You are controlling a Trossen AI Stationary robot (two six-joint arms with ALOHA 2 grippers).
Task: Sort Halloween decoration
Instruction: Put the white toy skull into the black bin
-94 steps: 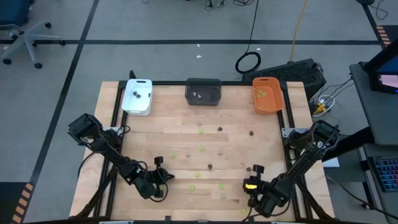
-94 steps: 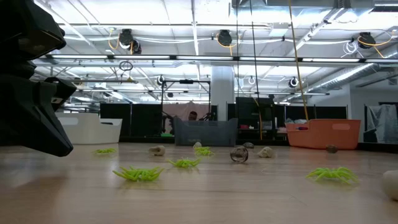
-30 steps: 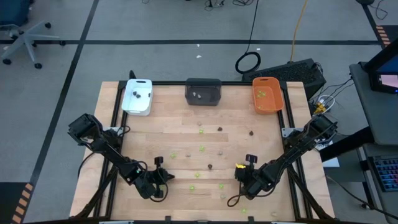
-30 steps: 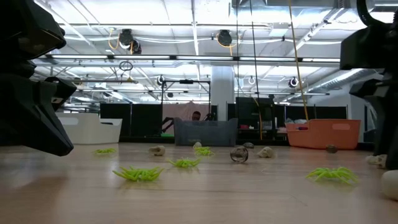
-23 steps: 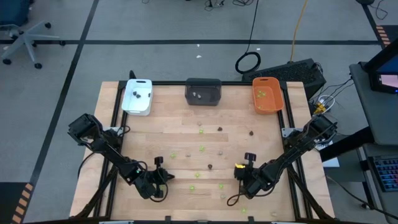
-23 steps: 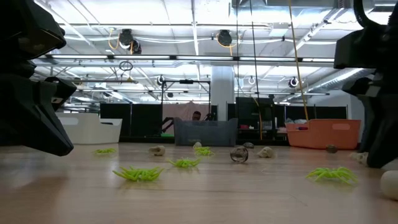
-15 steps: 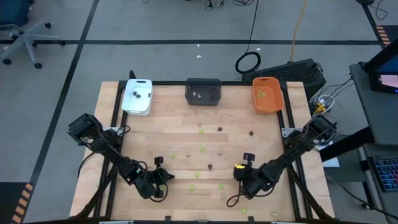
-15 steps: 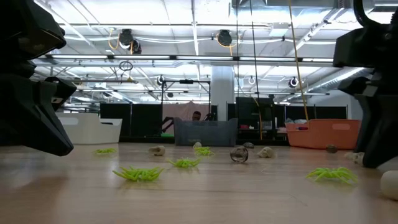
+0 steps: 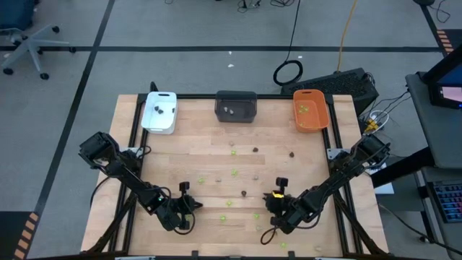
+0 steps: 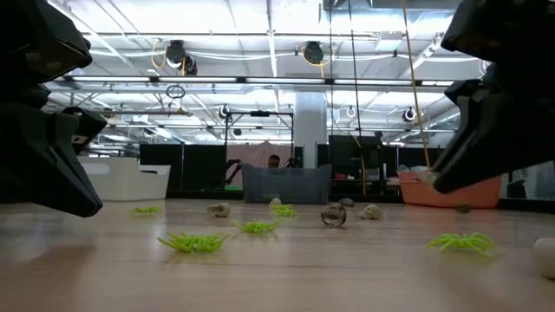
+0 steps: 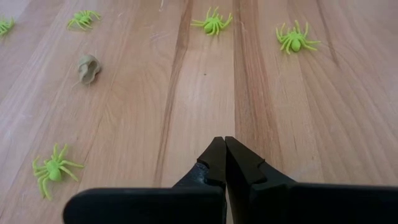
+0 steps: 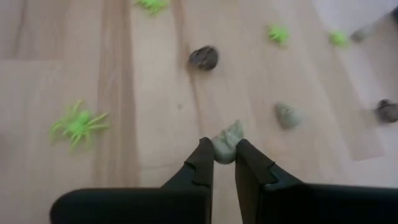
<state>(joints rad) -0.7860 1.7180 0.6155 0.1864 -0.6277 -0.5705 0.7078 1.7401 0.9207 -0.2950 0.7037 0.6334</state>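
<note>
Small lime green spiders (image 11: 212,23), pale beige pieces (image 12: 286,115) and dark brown pieces (image 12: 204,58) lie scattered on the wooden table. My right gripper (image 12: 224,154), near the table's front at centre right (image 9: 271,202), is shut on one pale beige piece (image 12: 226,142). My left gripper (image 11: 224,144) is shut with nothing in it. It hangs low over bare wood at the front left (image 9: 189,206). My right gripper pinches the pale beige piece by its lower part (image 12: 222,153) between the free ends of its two fingers. The fingers slant down from the table's near right side. The piece sticks out past the fingertips and is lifted clear of the table (image 10: 427,177).
Three trays stand along the far edge: white (image 9: 159,112) at left, dark grey (image 9: 236,106) in the middle, orange (image 9: 310,110) at right. Green spiders (image 10: 193,242) (image 10: 465,243) and other pieces dot the middle of the table between the two arms.
My right gripper has tipped and risen, moving toward the table's left, and has carried the pale beige piece up off the wood; it was already held between the fingers a second ago. The left arm has kept still.
</note>
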